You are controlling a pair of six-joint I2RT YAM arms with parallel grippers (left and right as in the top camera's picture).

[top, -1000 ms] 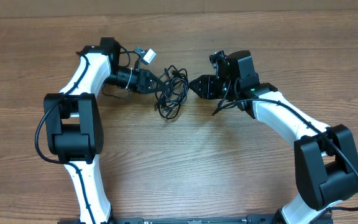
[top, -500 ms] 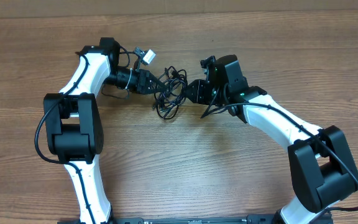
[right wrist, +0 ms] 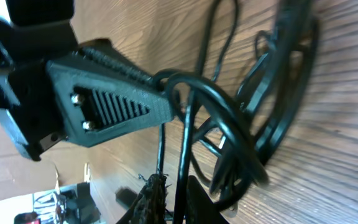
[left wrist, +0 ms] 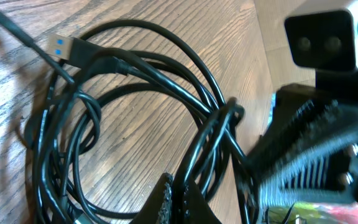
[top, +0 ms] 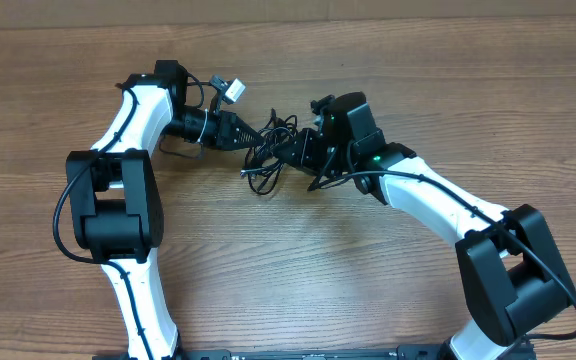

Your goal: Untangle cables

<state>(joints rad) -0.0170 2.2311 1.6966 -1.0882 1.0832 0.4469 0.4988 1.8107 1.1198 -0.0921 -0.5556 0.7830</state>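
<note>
The cables (top: 271, 158) hang as a tangled bundle of thin black loops above the wooden table between both arms. My left gripper (top: 257, 137) meets the bundle's left side, and the left wrist view shows that gripper (left wrist: 178, 188) shut on one strand. Loops (left wrist: 135, 68) spread out before it, with a blue-tongued USB plug (left wrist: 66, 45) at the far side. My right gripper (top: 286, 151) reaches in from the right. In the right wrist view its fingertips (right wrist: 174, 194) pinch a single strand, and the other loops (right wrist: 232, 124) hang ahead. The two grippers are nearly touching.
The left arm's ribbed finger (right wrist: 110, 106) fills the upper left of the right wrist view. The right arm's finger (left wrist: 309, 149) crowds the left wrist view. A white camera (top: 233, 88) on the left wrist sticks out behind the bundle. Bare wood table (top: 298, 260) lies in front.
My right gripper slid left into the bundle and closed its jaws on a strand. The left gripper stayed shut and shifted slightly left, and the bundle looks drawn tighter.
</note>
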